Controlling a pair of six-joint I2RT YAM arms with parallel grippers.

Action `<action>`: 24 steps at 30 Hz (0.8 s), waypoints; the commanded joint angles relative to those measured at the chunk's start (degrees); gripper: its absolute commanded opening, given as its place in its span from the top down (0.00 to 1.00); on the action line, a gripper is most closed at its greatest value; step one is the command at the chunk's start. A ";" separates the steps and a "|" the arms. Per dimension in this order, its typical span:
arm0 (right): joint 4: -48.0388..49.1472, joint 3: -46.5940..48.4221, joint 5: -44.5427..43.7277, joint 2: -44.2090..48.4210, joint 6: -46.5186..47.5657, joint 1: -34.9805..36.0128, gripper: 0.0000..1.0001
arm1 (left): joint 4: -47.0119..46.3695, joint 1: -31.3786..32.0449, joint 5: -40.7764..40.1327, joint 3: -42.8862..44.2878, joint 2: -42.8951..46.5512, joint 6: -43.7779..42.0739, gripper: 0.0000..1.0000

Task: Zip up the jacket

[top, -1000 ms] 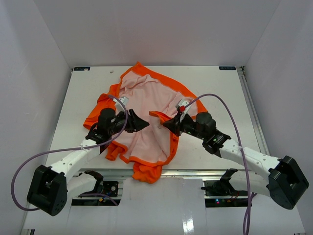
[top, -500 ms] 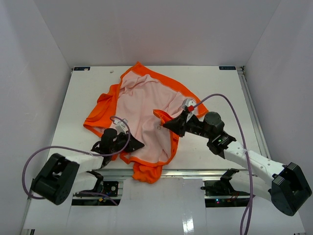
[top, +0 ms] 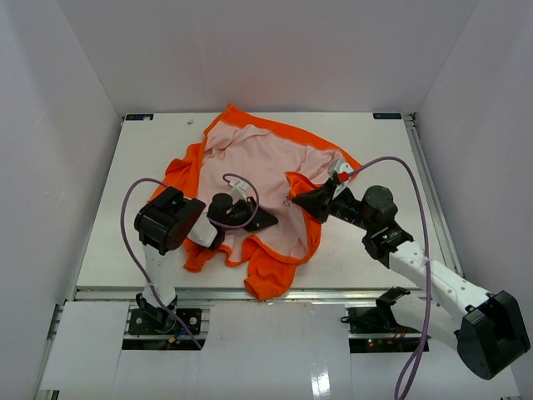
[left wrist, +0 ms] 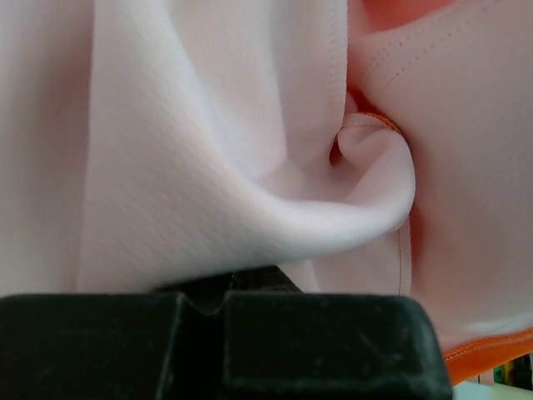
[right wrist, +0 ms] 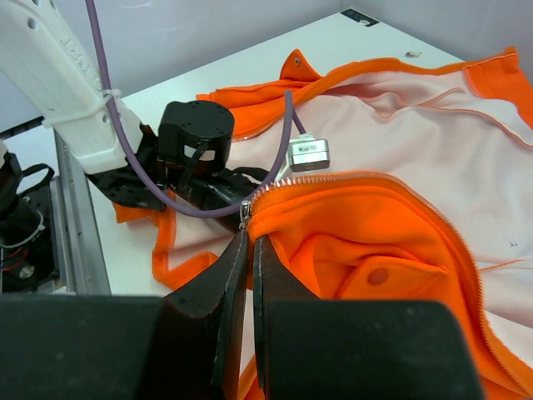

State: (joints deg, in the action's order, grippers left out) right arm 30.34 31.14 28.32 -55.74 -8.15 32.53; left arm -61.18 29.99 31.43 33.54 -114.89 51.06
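Both claws are fully closed: right claw point(top: 295, 198) pinches the zipper edge point(right wrist: 333, 177) of the orange jacket point(top: 250, 162), left claw point(top: 272, 222) nips its pale lining point(left wrist: 208, 167), and the jacket lies open, lining up, mid-bench point(top: 137, 158).

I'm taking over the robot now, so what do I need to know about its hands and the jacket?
Left hand: shut, pinching the pale lining of the jacket near its lower middle.
Right hand: shut on the jacket's orange front edge, right by the end of the zipper teeth.
Jacket: lies open on the table, lining up, partly crumpled.
Done: both hands have a grip, but nothing is zipped.
Left: bring the two front edges together, join the zipper and pull it up.
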 commanded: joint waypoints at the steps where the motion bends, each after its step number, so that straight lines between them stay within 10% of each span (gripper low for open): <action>1: 3.16 6.18 2.09 -1.80 1.99 -2.26 0.92 | -0.07 0.07 -1.86 8.82 -1.04 0.97 1.00; 6: 1.74 6.95 3.75 -3.85 2.35 -4.20 0.92 | 13.68 0.07 -4.61 15.63 6.83 -2.41 0.97; 13: 2.30 4.41 5.28 -1.75 0.28 -4.49 0.92 | 53.69 -1.79 -26.98 13.49 29.47 -13.80 0.42; 18: 4.44 2.07 6.34 -0.14 -1.60 -4.43 0.92 | 70.89 -11.28 -41.64 10.94 40.85 -12.61 0.39; 24: 4.03 1.76 6.02 0.34 -1.43 -4.49 0.92 | 72.15 -20.49 -38.49 6.29 43.83 -9.94 0.39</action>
State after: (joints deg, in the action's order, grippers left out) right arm 30.62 32.86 33.43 -56.82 -8.90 28.23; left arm 2.09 12.65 -5.29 42.66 -71.89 39.79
